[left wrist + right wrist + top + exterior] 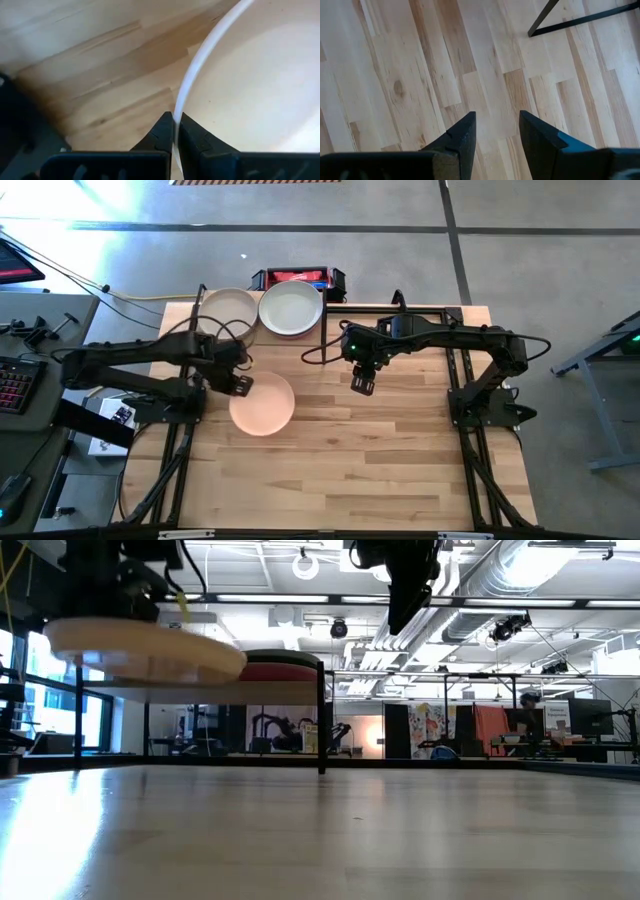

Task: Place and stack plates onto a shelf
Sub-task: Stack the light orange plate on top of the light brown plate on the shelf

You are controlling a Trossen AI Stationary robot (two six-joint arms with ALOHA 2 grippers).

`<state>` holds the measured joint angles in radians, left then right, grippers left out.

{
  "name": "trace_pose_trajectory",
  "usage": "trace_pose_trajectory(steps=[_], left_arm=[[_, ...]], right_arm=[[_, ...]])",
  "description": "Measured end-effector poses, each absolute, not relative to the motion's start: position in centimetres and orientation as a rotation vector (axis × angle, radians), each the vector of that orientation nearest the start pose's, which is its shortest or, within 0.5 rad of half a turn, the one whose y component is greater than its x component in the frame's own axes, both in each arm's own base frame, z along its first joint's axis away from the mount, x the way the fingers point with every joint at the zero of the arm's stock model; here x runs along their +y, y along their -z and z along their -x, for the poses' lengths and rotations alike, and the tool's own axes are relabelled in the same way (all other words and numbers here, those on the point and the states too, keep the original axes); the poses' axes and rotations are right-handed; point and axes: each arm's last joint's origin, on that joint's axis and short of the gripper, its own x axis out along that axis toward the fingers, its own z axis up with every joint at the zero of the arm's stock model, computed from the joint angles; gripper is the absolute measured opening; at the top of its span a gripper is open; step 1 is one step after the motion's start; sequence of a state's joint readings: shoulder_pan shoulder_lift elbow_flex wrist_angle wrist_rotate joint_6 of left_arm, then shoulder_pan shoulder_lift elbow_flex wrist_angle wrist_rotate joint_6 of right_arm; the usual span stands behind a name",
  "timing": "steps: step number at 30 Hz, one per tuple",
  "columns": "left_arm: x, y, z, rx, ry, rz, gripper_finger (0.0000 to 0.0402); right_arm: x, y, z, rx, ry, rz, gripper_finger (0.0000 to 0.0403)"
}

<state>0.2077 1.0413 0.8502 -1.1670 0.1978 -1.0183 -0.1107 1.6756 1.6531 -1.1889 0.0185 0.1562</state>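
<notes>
Left gripper point(240, 384), left of table centre: fingers point(162, 131) closed on the rim of the peach plate point(263, 403), one finger on each face of the rim, as the left wrist view shows. The plate extends to the right and near side of the gripper. In the low view the plate point(145, 657) hangs clear above the table point(320, 830), roughly level, slightly tilted.

Right gripper point(361, 383), right of table centre and well apart from the held plate: fingers point(462, 137) parted by a moderate gap, holding nothing. Only bare tabletop lies below it in the right wrist view, with a dark bar point(580, 20) of the shelf frame farther off. In the low view this gripper point(405, 600) hangs high above the table.

Shelf point(330, 308), at the far edge of the table: a raised level carried on thin dark legs point(322, 715). Its left part carries two plates side by side and touching: a beige plate point(228, 312) on the left and an off-white plate point(291, 308) on the right. The right part is a dark open frame.

Beyond the shelf, past the far table edge: a red and black object point(298, 278), partly covered by the off-white plate. In the low view a red-rimmed shape point(280, 666) shows at shelf height behind the held plate; what it is cannot be told.

Left of the table: a desk with a keyboard point(12, 385) and loose cables.
</notes>
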Motion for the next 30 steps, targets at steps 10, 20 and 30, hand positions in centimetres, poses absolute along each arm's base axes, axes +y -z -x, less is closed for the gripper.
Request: trace_pose_trajectory(steps=[10,20,30], left_arm=[[2.7,-30.8,-13.5,1.065,-0.844,1.185,0.0001],[4.1,-34.7,-10.8,0.933,-1.111,1.209,0.0005],[6.6,-36.1,-9.0,0.718,-1.356,1.233,0.0006]], right_arm=[[-3.7,-33.0,-32.6,1.200,0.207,-0.192,0.0128],[-3.7,-33.0,-32.6,1.201,0.207,-0.192,0.0128],[-3.7,-33.0,-32.6,1.201,0.207,-0.192,0.0128]])
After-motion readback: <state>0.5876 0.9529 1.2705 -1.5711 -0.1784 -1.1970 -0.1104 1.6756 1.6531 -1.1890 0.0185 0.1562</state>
